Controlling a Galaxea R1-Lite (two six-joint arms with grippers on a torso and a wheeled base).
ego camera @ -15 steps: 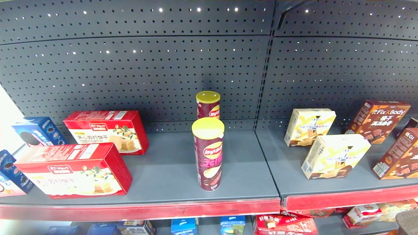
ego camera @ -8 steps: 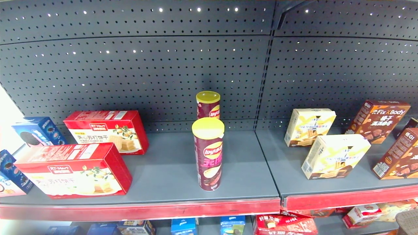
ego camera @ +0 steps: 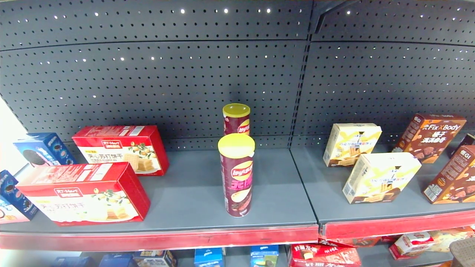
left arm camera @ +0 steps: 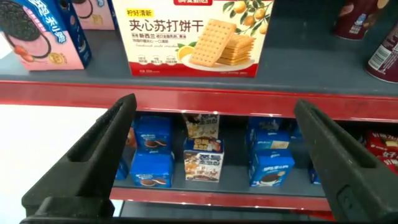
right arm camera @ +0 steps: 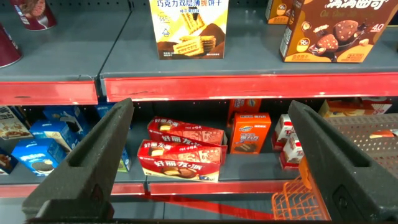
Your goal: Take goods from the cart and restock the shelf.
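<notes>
Status: both arms idle low in front of the shelf (ego camera: 185,193).
- left gripper (left arm camera: 214,102): jaws spread wide, nothing between them; it faces the red front lip (ego camera: 159,237).
- right gripper (right arm camera: 210,104): jaws likewise spread, empty. It faces the lower tier (right arm camera: 249,185).

Task goods:
- 2 chip canisters stand upright mid-shelf, 1 behind the other: front canister (ego camera: 236,178) near the lip, rear canister (ego camera: 236,120) close to the perforated back panel (ego camera: 148,74).
- An orange wire basket (right arm camera: 301,199) sits low beside the right gripper, probably part of the cart. I cannot tell its contents.

Progress (judgement): restocking is partly done. The canister column has only 2 units, with bare deck on either side. With no item in hand, the next cycle would begin with a pick from the cart.

Surface and room:
- Grey metal deck, flat and matte.
- Left of the canisters are 2 red cracker boxes (ego camera: 83,193) and blue cookie boxes (ego camera: 42,148).
- Right of them are 2 yellow wafer boxes (ego camera: 380,176) and brown snack boxes (ego camera: 430,135).
- The lower tier holds assorted cartons.
</notes>
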